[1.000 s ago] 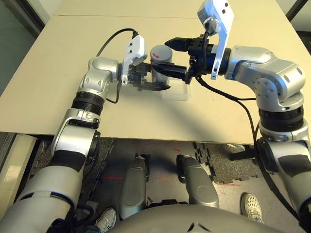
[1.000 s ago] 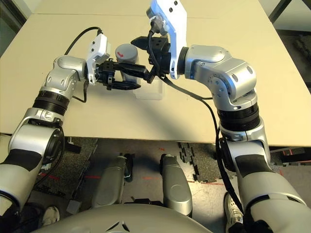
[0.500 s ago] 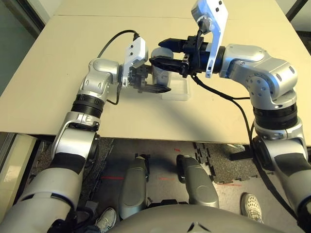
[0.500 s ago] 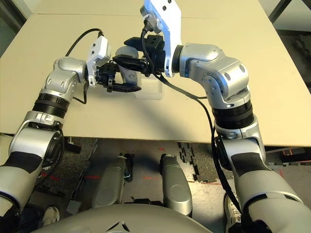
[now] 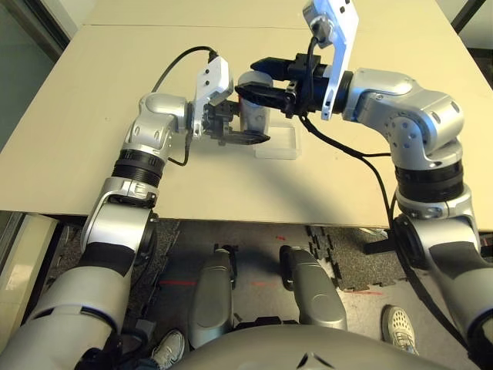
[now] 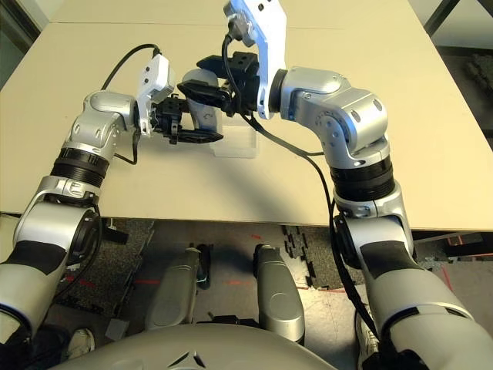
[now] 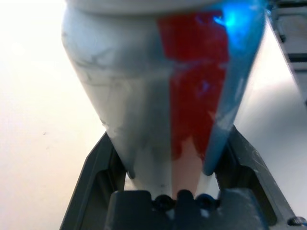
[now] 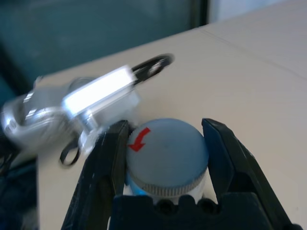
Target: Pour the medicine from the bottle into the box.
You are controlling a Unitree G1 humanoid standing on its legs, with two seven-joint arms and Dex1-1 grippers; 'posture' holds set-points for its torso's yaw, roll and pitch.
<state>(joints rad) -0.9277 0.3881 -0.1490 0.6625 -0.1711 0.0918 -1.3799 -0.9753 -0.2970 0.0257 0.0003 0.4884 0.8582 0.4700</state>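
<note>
My left gripper (image 5: 240,127) pinches the bottle (image 5: 253,114) around its body, one black finger on each side of the silver-grey wall with its red label, as the left wrist view shows close up. The bottle stands upright above the table (image 5: 92,116), its long axis vertical and its cap (image 8: 167,152) on top. It sits just left of the box (image 5: 277,144), which lies flat on the table with its left edge close under the bottle's base.

My right gripper (image 5: 262,81) reaches in from the right, over the box, and arrives at the bottle's top. In the right wrist view its fingers (image 8: 103,165) stand closed on either side of the round grey cap, which carries a red arrow; they touch the cap on both sides.

The move ahead turns on this: the cap lies directly between my right fingers, square to the bottle's vertical axis, so I need only twist while my left holds the body steady. I cannot see the medicine; I take it to be inside the capped bottle.
</note>
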